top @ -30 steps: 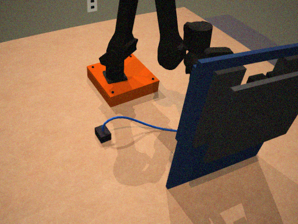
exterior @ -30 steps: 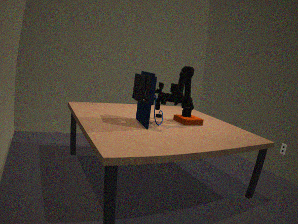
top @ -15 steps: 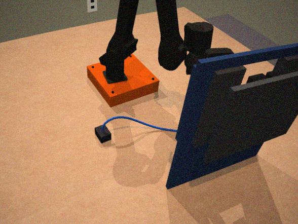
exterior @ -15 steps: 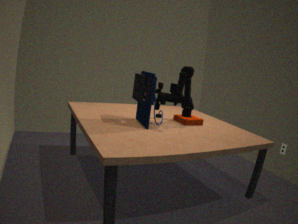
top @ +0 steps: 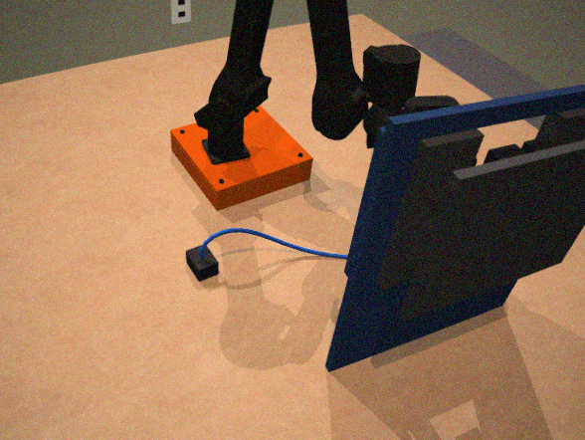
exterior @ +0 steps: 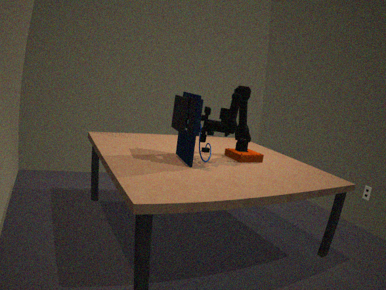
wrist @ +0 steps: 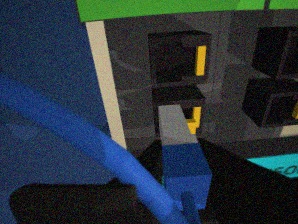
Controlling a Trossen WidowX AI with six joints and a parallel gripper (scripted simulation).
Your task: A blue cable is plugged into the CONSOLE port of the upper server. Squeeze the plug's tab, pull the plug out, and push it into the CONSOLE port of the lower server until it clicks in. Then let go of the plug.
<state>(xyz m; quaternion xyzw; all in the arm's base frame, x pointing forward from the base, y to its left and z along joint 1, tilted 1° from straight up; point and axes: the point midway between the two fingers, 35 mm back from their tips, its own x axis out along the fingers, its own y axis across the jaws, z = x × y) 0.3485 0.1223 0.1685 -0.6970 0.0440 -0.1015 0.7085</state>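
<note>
My gripper (wrist: 178, 145) (exterior: 203, 125) is shut on the blue plug (wrist: 186, 161), its dark fingers on both sides of it. The plug's grey front overlaps the lower left port (wrist: 197, 112) in the wrist view; how far it is inside, I cannot tell. A yellow strip shows in that port, right of the plug. The port above (wrist: 172, 57) is empty. A cyan label (wrist: 280, 164), partly cut off, lies to the lower right. The blue cable (wrist: 100, 132) (top: 279, 242) (exterior: 205, 161) hangs from the plug. Which server this is, I cannot tell; the top camera sees the panel from behind.
The blue upright panel (top: 365, 279) (exterior: 186, 144) (wrist: 37, 45) stands before the arm. The cable's other end enters a small black block (top: 202, 264) (exterior: 205, 149) on the table (top: 99, 324) (exterior: 230, 184). The orange base (top: 271, 134) (exterior: 251, 157) carries the arm. More ports (wrist: 272, 102) are at right.
</note>
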